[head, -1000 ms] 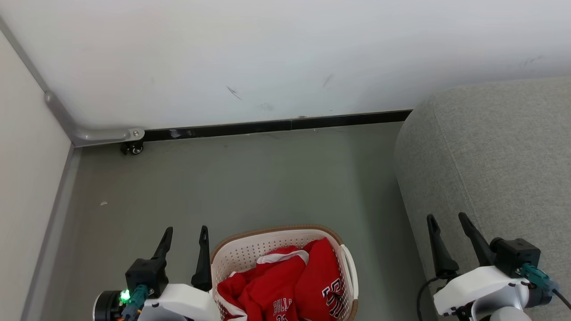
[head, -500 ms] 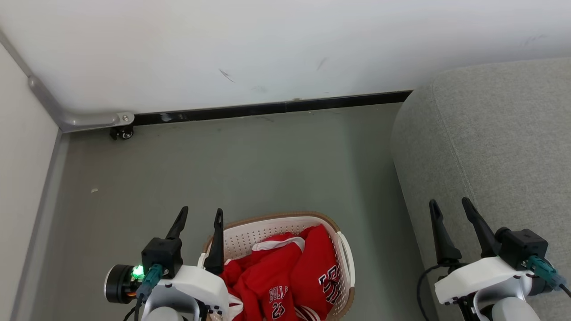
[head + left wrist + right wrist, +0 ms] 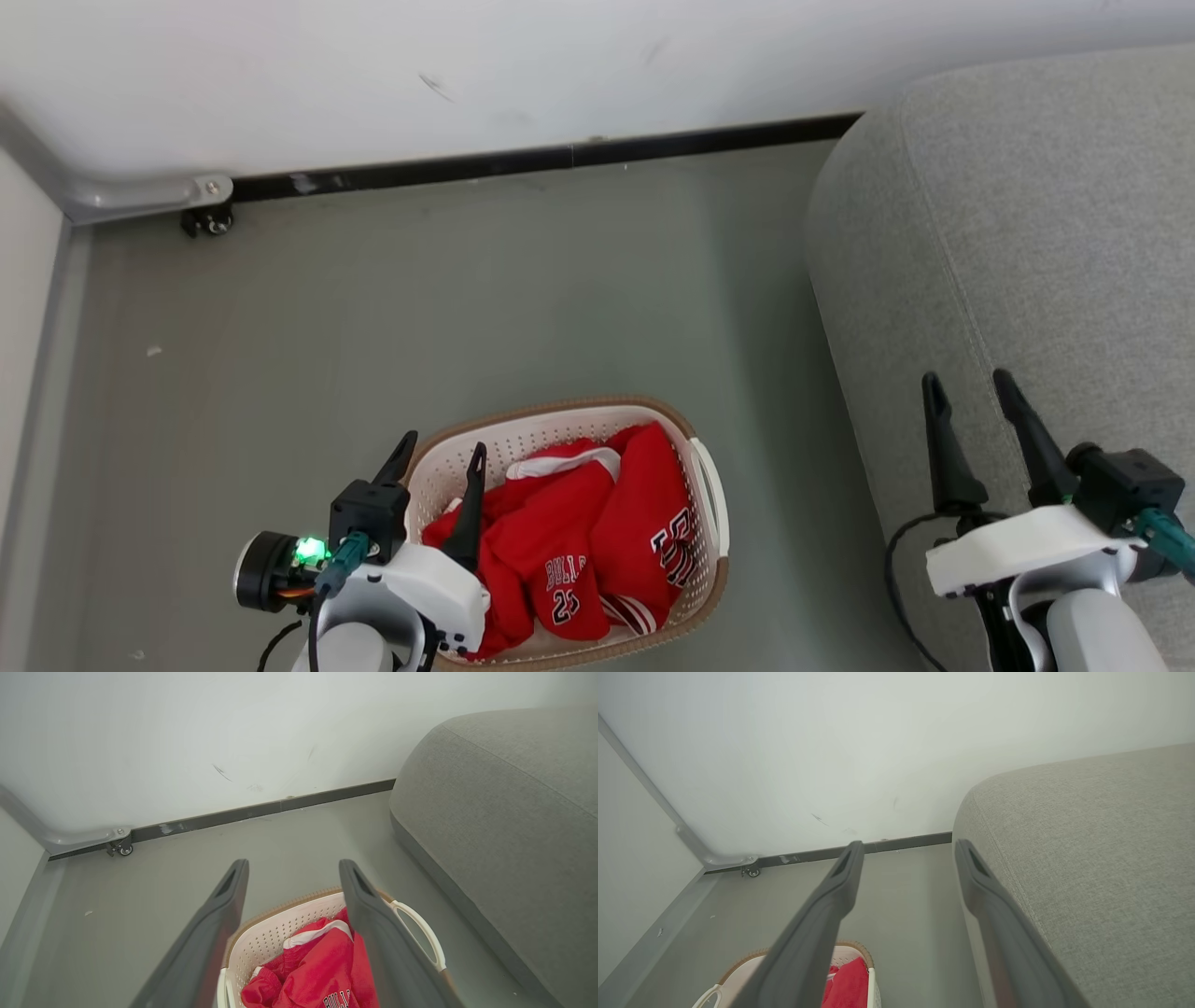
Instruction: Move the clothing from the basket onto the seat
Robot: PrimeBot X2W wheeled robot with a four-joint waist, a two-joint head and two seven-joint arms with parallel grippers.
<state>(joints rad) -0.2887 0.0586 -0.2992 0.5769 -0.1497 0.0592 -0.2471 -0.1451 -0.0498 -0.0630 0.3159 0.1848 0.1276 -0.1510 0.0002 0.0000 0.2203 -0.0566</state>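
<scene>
Nearest, the left gripper (image 3: 445,442) has come in from the bare floor (image 3: 373,308) beside the basket (image 3: 560,408). Its jaws are wide apart and empty, the left finger above the basket's left rim and the right finger above the clothing (image 3: 579,523). The right gripper (image 3: 965,376) hangs over the near-left edge of the seat (image 3: 1027,233), jaws likewise spread and holding nothing, much where it was against the seat before.

The red jerseys lie heaped inside the basket, which stands on the floor to the left of the seat and apart from it. The camera has tipped down, so more of the heap shows, including the white-trimmed lettering and the number 23.

Farther off, the dark baseboard (image 3: 523,161), the small caster (image 3: 207,222) in the far-left corner and the white wall (image 3: 560,56) sit higher in the head view than before — a shift of the camera, not of the things.
</scene>
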